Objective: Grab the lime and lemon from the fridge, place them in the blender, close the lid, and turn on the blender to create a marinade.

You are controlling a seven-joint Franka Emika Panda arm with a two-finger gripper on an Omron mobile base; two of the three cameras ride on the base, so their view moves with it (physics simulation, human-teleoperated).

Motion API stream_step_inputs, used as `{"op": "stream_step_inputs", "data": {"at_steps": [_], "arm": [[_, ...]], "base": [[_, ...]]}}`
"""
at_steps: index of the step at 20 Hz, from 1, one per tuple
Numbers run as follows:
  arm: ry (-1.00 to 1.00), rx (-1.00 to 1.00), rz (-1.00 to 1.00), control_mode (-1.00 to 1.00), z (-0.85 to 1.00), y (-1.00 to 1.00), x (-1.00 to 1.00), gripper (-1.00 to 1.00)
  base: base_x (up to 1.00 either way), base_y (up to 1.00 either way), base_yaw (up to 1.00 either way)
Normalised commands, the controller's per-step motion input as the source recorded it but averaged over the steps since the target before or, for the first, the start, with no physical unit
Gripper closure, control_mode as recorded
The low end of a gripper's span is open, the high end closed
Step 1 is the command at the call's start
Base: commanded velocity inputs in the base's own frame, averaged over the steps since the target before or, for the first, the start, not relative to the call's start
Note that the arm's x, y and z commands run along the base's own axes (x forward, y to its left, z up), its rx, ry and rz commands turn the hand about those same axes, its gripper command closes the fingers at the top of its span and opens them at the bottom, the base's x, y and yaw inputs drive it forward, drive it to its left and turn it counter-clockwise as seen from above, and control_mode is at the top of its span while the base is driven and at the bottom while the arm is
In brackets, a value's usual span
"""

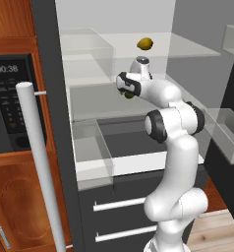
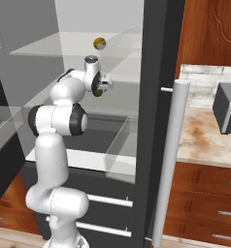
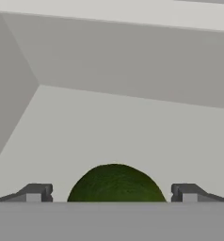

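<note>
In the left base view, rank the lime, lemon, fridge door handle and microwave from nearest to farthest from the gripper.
1. lime: right at the open gripper, on the middle shelf.
2. lemon: shelf above.
3. and 4. fridge door handle and microwave: both far left; too close to call.

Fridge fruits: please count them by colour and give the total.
Yellow: 1, the lemon on the upper glass shelf of the fridge.
Dark green: 1, the lime one shelf lower, between the fingers of the open hand.
Total: 2
</note>
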Motion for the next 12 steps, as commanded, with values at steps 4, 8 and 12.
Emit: {"op": "stream_step_inputs", "data": {"at_steps": [4, 8, 12], "arm": [[0.01, -0.01, 0.0, -1.0, -0.64, 0.0, 0.0, -1.0], [0.0, 0.0, 0.0, -1.0, -0.68, 0.0, 0.0, -1.0], [0.0, -0.02, 0.0, -1.0, -0.75, 0.0, 0.0, -1.0]], "base": [[0.0, 0.0, 0.0], [0.0, 0.0, 0.0], [0.0, 0.0, 0.0]]}}
